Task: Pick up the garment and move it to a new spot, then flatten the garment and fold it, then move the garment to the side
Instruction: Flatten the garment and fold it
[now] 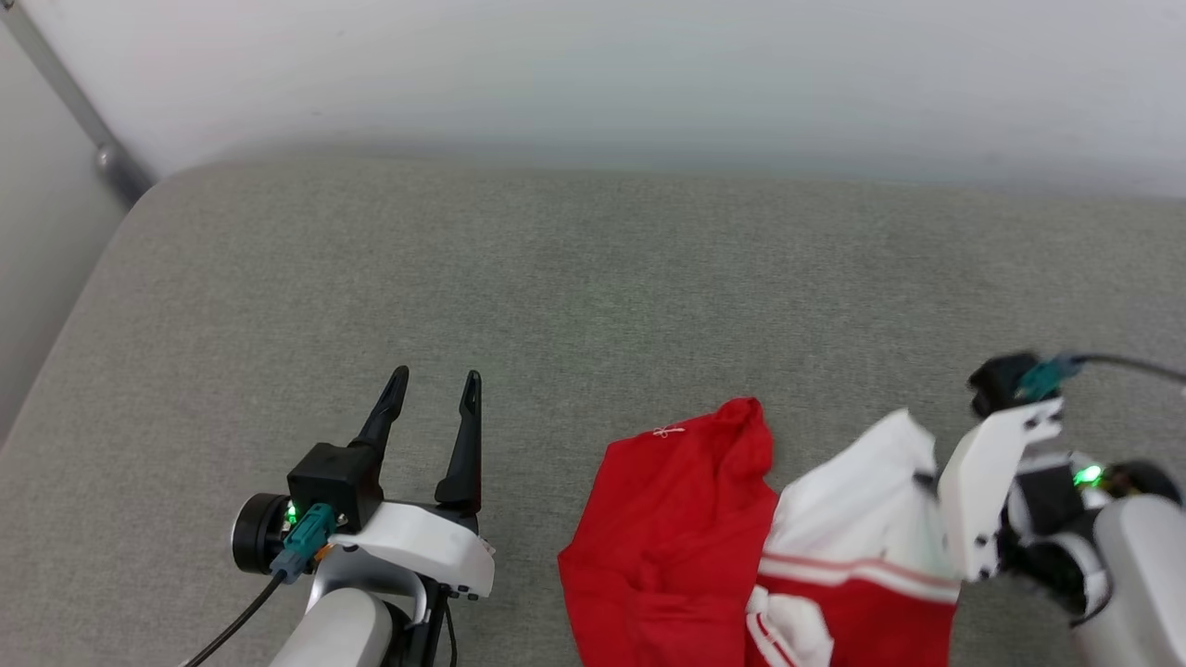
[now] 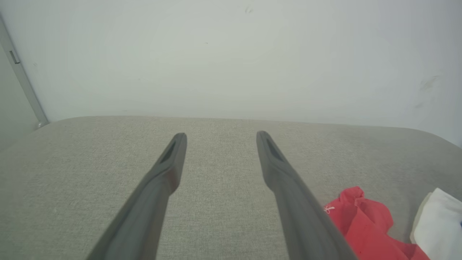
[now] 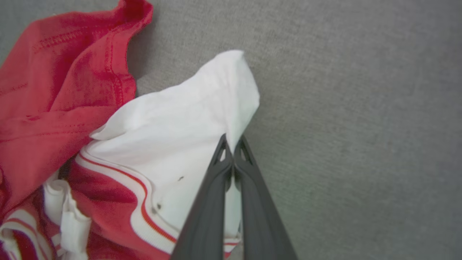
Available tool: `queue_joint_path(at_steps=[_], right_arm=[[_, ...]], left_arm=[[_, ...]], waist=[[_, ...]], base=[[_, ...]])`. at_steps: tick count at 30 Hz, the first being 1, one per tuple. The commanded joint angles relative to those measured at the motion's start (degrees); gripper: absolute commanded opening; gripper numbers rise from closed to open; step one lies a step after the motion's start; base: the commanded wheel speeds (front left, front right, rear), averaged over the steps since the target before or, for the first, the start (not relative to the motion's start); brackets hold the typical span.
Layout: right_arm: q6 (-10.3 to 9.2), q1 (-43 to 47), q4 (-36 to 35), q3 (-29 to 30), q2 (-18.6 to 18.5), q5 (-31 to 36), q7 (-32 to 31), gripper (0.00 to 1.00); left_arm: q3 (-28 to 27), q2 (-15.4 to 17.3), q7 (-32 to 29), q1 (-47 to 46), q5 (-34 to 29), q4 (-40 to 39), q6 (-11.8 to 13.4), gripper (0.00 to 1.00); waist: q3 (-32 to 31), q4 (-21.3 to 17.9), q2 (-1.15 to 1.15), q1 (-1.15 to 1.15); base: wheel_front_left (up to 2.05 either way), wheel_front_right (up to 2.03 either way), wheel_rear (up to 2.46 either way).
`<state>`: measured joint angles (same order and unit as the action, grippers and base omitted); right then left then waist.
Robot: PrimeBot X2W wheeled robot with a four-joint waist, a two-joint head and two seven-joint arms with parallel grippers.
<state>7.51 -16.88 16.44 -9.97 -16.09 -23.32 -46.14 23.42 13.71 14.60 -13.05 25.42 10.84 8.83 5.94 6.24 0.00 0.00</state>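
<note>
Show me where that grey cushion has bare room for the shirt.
Free: the wide stretch between shirt and wall, and the left side around the open left gripper. Crowded: near right, where the right gripper pinches the shirt's white sleeve.

Bare indoor room; home or test room, cannot tell which. Broad grey woven cushion (image 1: 593, 278) with a rounded far-left corner, like a sofa seat or mattress, set against a plain white wall (image 1: 649, 74) on the far side. Grey metal strip (image 1: 65, 93) down the wall, far left. Crumpled shirt (image 1: 667, 519) on the cushion, near right.
</note>
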Motion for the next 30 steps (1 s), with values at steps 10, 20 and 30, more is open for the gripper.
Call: queue_joint_path(at_steps=[10,20,30], right_arm=[[-0.04,-4.65,-1.58,15.67,-2.98,5.76,5.4,0.0],[-0.03,2.35,8.96,34.6,2.35,9.66,15.75,1.0],[-0.04,3.6,9.76,32.46,2.94,13.85,37.51,1.0]], left_arm=[[0.65,0.46,-0.19,0.98,0.04,-0.47,0.31,1.0],[0.69,1.0,-0.42,0.51,0.44,-0.75,0.34,1.0],[0.23,2.55,-1.15,2.99,1.18,-0.54,1.31,1.0]], waist=[[-1.56,-1.93,0.0,0.0],[0.35,-1.48,0.0,0.0],[-3.47,-2.77,0.0,0.0]], base=[[0.0,0.0,0.0],[0.0,0.0,0.0],[0.0,0.0,0.0]])
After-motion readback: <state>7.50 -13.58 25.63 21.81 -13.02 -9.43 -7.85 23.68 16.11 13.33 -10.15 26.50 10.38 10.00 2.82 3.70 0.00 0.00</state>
